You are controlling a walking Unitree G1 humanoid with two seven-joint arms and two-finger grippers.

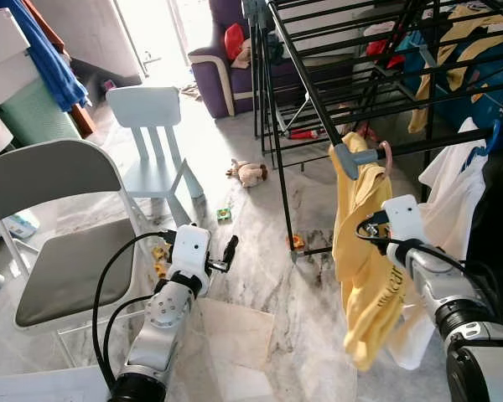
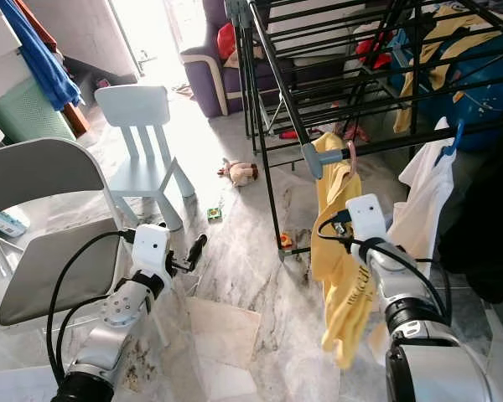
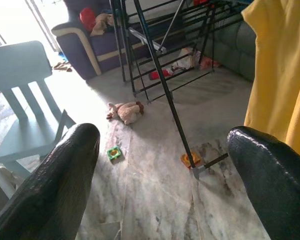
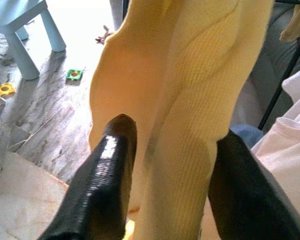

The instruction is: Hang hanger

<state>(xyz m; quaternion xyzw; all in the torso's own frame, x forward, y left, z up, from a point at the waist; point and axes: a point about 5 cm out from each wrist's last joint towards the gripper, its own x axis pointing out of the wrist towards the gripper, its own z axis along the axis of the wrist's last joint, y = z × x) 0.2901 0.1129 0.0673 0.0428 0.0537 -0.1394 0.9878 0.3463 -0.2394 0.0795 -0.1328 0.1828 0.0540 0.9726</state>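
Observation:
A yellow shirt (image 1: 365, 260) hangs on a hanger whose pink hook (image 1: 386, 157) sits over a black bar of the drying rack (image 1: 427, 144). My right gripper (image 4: 175, 132) is at the shirt's upper part, with one black finger on each side of a fold of yellow cloth and pressing into it; its fingers are hidden behind the shirt in the eye views. My left gripper (image 3: 162, 135) is held high over the marble floor to the left of the rack, open and with nothing in it.
A grey folding chair (image 1: 59, 251) stands close on the left, a pale blue child's chair (image 1: 155, 142) behind it. A plush toy (image 1: 250, 172) and small toys (image 1: 224, 214) lie on the floor. A white shirt (image 1: 453, 193) hangs right of the yellow one.

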